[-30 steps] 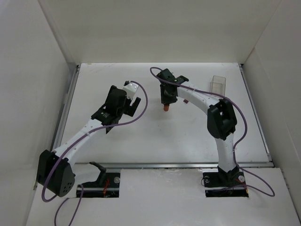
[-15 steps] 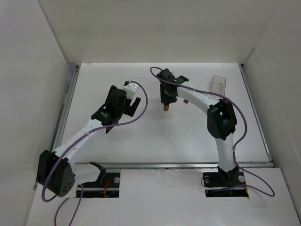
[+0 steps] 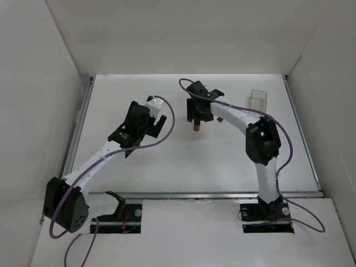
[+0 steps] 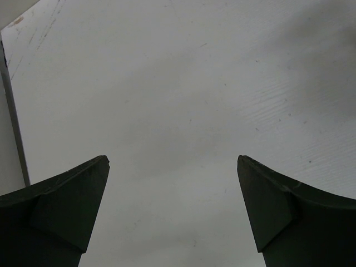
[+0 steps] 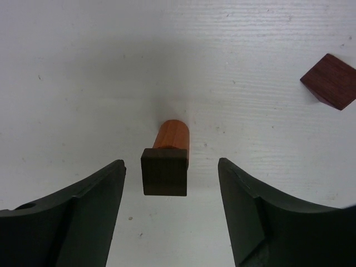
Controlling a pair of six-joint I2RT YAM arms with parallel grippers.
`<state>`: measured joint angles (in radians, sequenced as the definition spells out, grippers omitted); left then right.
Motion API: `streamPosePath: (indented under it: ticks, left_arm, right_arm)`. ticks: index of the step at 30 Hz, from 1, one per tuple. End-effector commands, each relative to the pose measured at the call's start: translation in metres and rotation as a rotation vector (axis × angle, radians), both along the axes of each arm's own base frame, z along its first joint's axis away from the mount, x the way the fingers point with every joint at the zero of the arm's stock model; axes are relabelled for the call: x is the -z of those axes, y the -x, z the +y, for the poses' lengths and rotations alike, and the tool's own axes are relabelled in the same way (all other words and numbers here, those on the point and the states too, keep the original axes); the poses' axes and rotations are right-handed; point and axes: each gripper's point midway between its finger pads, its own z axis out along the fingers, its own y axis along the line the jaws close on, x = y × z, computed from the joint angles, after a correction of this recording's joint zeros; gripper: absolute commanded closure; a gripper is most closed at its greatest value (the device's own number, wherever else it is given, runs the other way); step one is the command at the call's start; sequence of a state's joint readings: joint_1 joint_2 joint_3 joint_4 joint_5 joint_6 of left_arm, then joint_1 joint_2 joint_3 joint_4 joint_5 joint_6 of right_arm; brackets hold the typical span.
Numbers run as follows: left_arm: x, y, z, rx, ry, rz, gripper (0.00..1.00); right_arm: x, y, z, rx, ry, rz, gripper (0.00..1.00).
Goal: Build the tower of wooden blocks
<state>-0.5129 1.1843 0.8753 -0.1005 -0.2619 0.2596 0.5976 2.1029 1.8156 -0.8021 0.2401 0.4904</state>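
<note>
On my right wrist feed, the wood block tower sits on the white surface as two pieces: an orange-brown cylinder standing upright, with a dark brown cube resting on its top. The cube sits roughly square over the cylinder, which shows only behind and above it from this angle. The right jaws stand apart on either side of the stack. I see bare surface between each finger and the cube, so they are released and gripping nothing. A third piece, a reddish-brown block, lies tilted on the surface off to the upper right of that feed, well apart from the stack.

From overhead, the right arm reaches toward the middle of the surface, and the orange of the cylinder shows just below its wrist. A clear plastic container stands near the far right edge.

The left arm is angled in from the near left. On its wrist feed the left jaws are spread wide over bare surface, holding nothing.
</note>
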Motion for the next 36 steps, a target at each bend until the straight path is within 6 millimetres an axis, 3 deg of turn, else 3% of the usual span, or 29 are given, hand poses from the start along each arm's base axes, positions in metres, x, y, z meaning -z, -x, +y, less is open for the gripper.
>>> streamPosePath:
  ticks: [1,2,6,8,11,13,15,21,24,28,32,36]
  left_arm:
    - [-0.013,0.0,0.001,-0.002,0.037,-0.048,0.0]
    - [-0.014,0.0,0.002,-0.011,0.033,-0.051,0.0]
    - [-0.014,0.0,0.003,-0.007,0.025,-0.052,0.0]
    - [-0.014,0.0,0.003,-0.007,0.025,-0.052,0.0]
    - [-0.015,-0.001,0.0,0.002,0.034,-0.058,0.0]
    - [-0.015,-0.001,0.0,0.002,0.034,-0.058,0.0]
    - [-0.015,-0.001,0.0,0.002,0.034,-0.058,0.0]
    - [-0.014,-0.001,0.004,-0.007,0.029,-0.05,0.0]
    - [-0.014,-0.001,0.004,-0.007,0.029,-0.05,0.0]
    - [-0.01,0.0,0.005,-0.007,0.025,-0.042,0.0]
    - [-0.011,-0.001,0.004,-0.007,0.029,-0.05,0.0]
    - [-0.008,-0.001,0.0,0.01,0.033,-0.037,0.0]
  right_arm:
    - [-0.041,-0.02,-0.027,0.065,-0.051,-0.104,0.25]
    - [-0.062,-0.021,-0.036,0.071,-0.07,-0.149,0.25]
    - [-0.083,-0.025,-0.072,0.051,-0.135,-0.193,0.2]
    - [-0.068,-0.03,-0.097,0.066,-0.142,-0.144,0.2]
    - [-0.011,-0.038,-0.129,0.117,-0.073,-0.001,0.2]
    - [0.001,-0.04,-0.141,0.125,-0.017,0.019,0.2]
    - [0.012,-0.042,-0.141,0.125,-0.012,0.033,0.2]
    - [-0.001,-0.05,-0.127,0.101,-0.086,-0.004,0.2]
    - [-0.007,-0.039,-0.118,0.066,-0.092,-0.006,0.25]
    - [0.009,-0.009,-0.101,-0.012,-0.049,0.05,0.26]
    - [0.031,0.015,-0.102,-0.036,0.01,0.113,0.26]
    - [0.042,0.02,-0.103,-0.094,0.034,0.141,0.26]
